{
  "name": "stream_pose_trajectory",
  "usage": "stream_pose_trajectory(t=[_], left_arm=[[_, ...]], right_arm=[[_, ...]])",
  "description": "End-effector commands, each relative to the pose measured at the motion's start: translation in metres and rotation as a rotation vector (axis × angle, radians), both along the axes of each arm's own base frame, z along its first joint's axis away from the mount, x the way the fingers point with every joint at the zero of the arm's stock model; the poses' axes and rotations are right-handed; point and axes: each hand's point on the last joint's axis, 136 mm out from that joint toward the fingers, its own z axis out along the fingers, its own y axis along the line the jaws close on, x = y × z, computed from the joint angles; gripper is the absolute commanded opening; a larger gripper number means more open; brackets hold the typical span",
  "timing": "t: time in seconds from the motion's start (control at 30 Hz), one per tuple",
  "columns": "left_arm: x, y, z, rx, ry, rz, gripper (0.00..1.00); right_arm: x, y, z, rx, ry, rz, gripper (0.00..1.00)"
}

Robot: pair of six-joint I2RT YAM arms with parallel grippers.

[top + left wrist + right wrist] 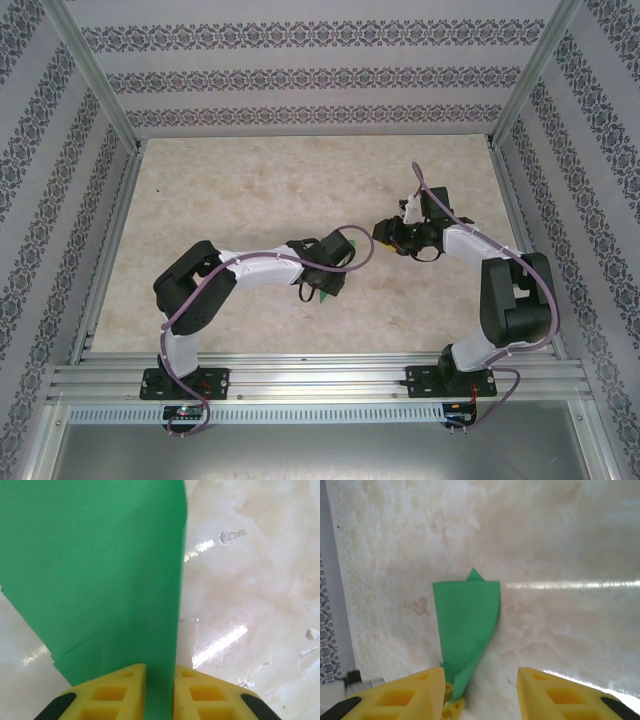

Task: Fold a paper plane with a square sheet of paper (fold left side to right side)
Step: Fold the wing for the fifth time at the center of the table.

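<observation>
The green sheet of paper (466,617) is folded into a narrow pointed strip, part-way to the paper plane. It lies mid-table and curls up at its near end. In the top view a sliver of the paper (326,295) peeks out under my left gripper (322,285). In the left wrist view the paper (100,570) runs up between the yellow fingers, and my left gripper (160,692) is closing on its end. My right gripper (480,695) stands open just beside that end, nothing between its fingers. It hovers right of the left gripper (392,240).
The beige mottled tabletop (260,190) is ringed by aluminium rails (310,375) and patterned walls (300,70). The left gripper's yellow fingertips (454,711) show at the bottom of the right wrist view, close to my right gripper's left finger (415,695).
</observation>
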Motion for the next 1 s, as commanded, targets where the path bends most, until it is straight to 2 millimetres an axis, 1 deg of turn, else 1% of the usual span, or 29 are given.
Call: stream_pose_trajectory(t=[0.0,0.1,0.2,0.37,0.47,0.63,0.77,0.97], left_arm=[[0.01,-0.01,0.023,-0.164,0.003,0.057,0.17],[0.015,-0.008,0.029,-0.248,0.02,0.095,0.15],[0.019,-0.007,0.034,-0.344,0.042,0.135,0.13],[0.025,-0.003,0.039,-0.487,0.087,0.194,0.1],[0.028,0.0,0.04,-0.557,0.108,0.229,0.08],[0.03,0.007,0.038,-0.595,0.123,0.27,0.07],[0.032,0.007,0.038,-0.633,0.134,0.289,0.06],[0.033,0.007,0.036,-0.65,0.139,0.302,0.05]], right_arm=[[-0.004,-0.003,0.0,-0.007,-0.028,-0.008,0.44],[-0.006,0.004,0.004,0.028,-0.045,-0.002,0.47],[-0.01,0.016,0.006,0.053,-0.062,0.021,0.51],[-0.013,0.042,0.005,0.086,-0.07,0.054,0.53],[-0.014,0.056,0.0,0.082,-0.07,0.066,0.55],[-0.014,0.073,-0.01,0.054,-0.056,0.074,0.56],[-0.015,0.085,-0.019,0.035,-0.038,0.094,0.56],[-0.012,0.096,-0.03,0.015,-0.016,0.096,0.55]])
